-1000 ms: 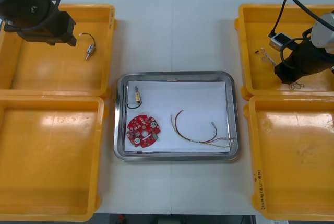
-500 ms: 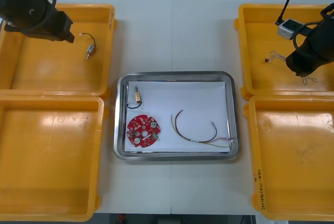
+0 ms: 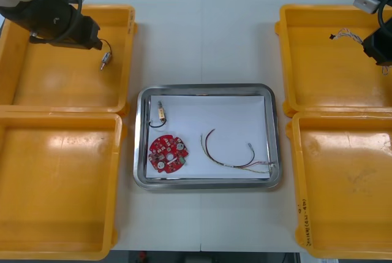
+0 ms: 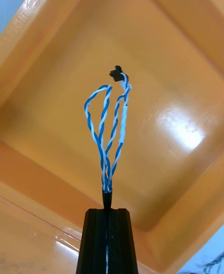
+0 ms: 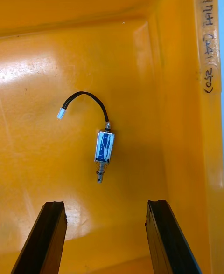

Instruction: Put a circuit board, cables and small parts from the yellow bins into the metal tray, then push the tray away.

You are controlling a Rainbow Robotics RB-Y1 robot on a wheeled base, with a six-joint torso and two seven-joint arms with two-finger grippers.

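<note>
Cable in transit: the right hand (image 4: 107, 212), clenched on a twisted blue and white cable (image 4: 110, 125), holds it clear above the yellow bin (image 3: 318, 85) at the bench's far right corner. The pick looks done. The next move is likely a carry toward the bench's middle and a release over the metal tray (image 3: 208, 87), which holds a round red circuit board (image 3: 168, 152), a red and yellow cable (image 3: 236, 159) and a small metal part (image 3: 161, 113). The held cable is doubled into a loop. Its long axis is in line with the fingers, and its black plug points toward the bench's left edge. The left hand (image 5: 106, 206), released and empty, hovers over a second small metal part (image 5: 104, 147) in the far left bin (image 3: 55, 85). That part lies lengthwise between the fingers, spring end toward them.
</note>
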